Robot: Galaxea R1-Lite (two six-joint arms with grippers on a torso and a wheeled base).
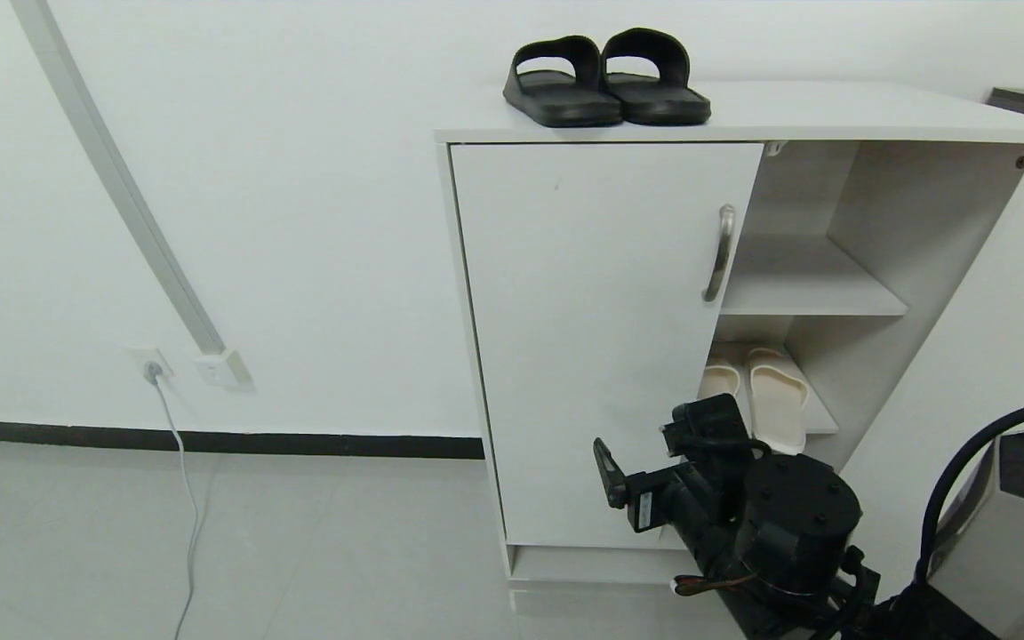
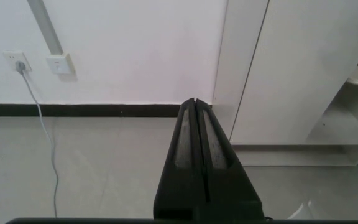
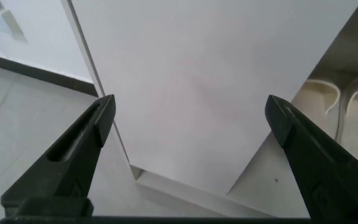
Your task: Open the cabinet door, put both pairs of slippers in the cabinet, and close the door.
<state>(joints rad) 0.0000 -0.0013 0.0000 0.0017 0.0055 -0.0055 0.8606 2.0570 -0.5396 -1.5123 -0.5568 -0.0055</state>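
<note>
On the cabinet top [image 1: 832, 111], well above the wide-open right pincer [image 3: 189, 102], the black slippers [image 1: 605, 93] lie lengthwise front to back; the left pincer [image 2: 194, 112] is closed.

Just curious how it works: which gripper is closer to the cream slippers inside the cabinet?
Right. The right gripper is low before the closed door, next to the cream slippers. The left gripper is farther back over the floor, away from the cabinet.

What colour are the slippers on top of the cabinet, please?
Black slippers, clearest in the head view.
</note>
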